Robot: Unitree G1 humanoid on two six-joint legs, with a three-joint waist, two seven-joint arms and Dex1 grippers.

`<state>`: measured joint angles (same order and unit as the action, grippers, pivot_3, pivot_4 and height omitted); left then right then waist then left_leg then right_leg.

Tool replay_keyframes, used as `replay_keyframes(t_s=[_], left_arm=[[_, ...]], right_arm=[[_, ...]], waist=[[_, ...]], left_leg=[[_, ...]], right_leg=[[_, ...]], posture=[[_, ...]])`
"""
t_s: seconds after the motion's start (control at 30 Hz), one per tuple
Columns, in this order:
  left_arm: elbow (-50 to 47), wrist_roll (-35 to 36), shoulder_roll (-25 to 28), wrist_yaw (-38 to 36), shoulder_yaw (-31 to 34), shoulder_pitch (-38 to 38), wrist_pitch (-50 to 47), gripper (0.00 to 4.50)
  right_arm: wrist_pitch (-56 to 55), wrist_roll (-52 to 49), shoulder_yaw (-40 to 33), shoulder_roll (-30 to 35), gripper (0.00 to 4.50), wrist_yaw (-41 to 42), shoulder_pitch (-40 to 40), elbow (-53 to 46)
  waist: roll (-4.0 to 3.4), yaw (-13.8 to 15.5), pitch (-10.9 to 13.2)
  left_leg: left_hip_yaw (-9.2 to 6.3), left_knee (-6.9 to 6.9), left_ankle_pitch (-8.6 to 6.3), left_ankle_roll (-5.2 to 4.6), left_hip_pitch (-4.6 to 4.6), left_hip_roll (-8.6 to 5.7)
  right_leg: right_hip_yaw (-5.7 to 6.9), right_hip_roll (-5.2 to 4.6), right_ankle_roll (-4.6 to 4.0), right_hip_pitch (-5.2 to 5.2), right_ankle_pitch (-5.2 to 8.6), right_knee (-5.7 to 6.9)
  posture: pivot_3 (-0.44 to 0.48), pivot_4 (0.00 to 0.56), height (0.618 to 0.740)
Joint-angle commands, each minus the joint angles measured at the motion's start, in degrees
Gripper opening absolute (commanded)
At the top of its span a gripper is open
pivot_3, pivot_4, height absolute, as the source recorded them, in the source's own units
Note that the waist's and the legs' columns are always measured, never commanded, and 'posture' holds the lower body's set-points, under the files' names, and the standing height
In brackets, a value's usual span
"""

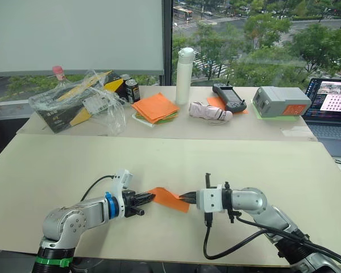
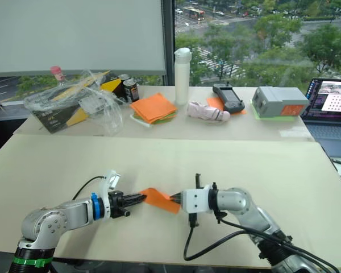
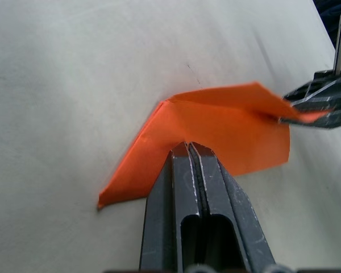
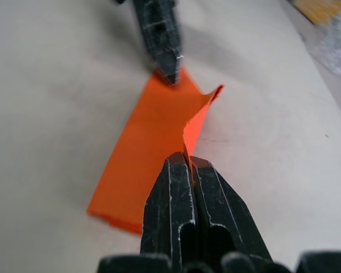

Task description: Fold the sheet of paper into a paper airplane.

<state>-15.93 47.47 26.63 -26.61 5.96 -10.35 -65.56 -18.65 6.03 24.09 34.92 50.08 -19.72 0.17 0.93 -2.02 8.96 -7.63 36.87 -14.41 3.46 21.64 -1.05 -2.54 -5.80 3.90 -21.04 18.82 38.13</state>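
I see both grippers, left and right, closed, the left resting its tips on top and the right pinching the raised flap of the folded orange paper low over the near table, the right one's fingertips hiding the gripped edge, and its layers are hard to count.

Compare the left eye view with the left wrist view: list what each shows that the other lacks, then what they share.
Left eye alone: the back table with a white bottle, a stack of orange and green sheets, a can, a plastic bag, a controller, a grey box and a laptop.

Left wrist alone: a close look at the paper's raised flap and its fold lines.

Both: the orange paper, pressed from above by the shut left gripper and pinched by its flap in the right gripper, over the table.
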Motion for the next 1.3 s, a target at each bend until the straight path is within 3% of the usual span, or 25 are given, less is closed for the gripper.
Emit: replay_keyframes(t_s=[0.03, 0.37, 0.8, 1.03, 1.3], left_arm=[[0.9, -1.0, 0.7, 0.8, -0.9, 1.3, -2.2, 0.0], [0.8, -0.7, 0.4, 1.0, -0.3, 1.0, -2.7, 0.0], [-0.3, 9.0, -7.5, 6.5, 8.2, -7.3, -6.3, 0.0], [-1.2, 7.9, -6.9, 6.8, 4.2, -6.4, -7.3, 0.0], [1.8, 0.3, -3.8, 3.9, -3.8, -4.1, -3.0, 0.0]], right_arm=[[-7.5, 3.7, -0.3, 1.4, 0.03, -0.7, -1.2, 1.7], [-24.4, 17.9, 2.3, 3.8, 0.03, -7.1, -4.6, 8.8], [-25.9, 19.7, 3.0, 3.6, 0.03, -8.3, -4.8, 10.6], [-25.2, 19.1, 3.1, 3.0, 0.03, -8.2, -4.9, 10.8], [-24.7, 19.0, 3.1, 2.5, 0.03, -8.4, -5.1, 10.7]], waist=[[0.0, 0.0, 0.0], [0.0, 0.1, 0.0], [0.02, 0.0, 0.0], [0.03, -0.1, 0.0], [0.02, -0.1, 0.0]], left_leg=[[0.0, 0.0, 0.0, 0.0, 0.0, 0.0], [0.01, 0.01, 0.03, 0.05, -0.06, -0.01], [0.01, 0.04, 0.24, 0.43, -0.06, -0.01], [0.03, 0.04, 0.25, 0.44, -0.06, -0.01], [0.03, 0.04, 0.25, 0.44, -0.08, -0.01]], right_leg=[[0.0, 0.0, 0.0, 0.0, 0.0, 0.0], [-0.01, 0.0, 0.0, 0.06, 0.0, -0.01], [0.0, -0.02, 0.0, 0.09, 0.0, 0.0], [-0.01, -0.02, 0.0, 0.09, 0.0, 0.0], [-0.01, -0.01, 0.0, 0.11, 0.0, 0.0]], posture=[[0.0, 0.15, 0.74], [0.0, 0.15, 0.74], [0.0, 0.15, 0.74], [0.0, 0.15, 0.74], [0.0, 0.15, 0.74]])
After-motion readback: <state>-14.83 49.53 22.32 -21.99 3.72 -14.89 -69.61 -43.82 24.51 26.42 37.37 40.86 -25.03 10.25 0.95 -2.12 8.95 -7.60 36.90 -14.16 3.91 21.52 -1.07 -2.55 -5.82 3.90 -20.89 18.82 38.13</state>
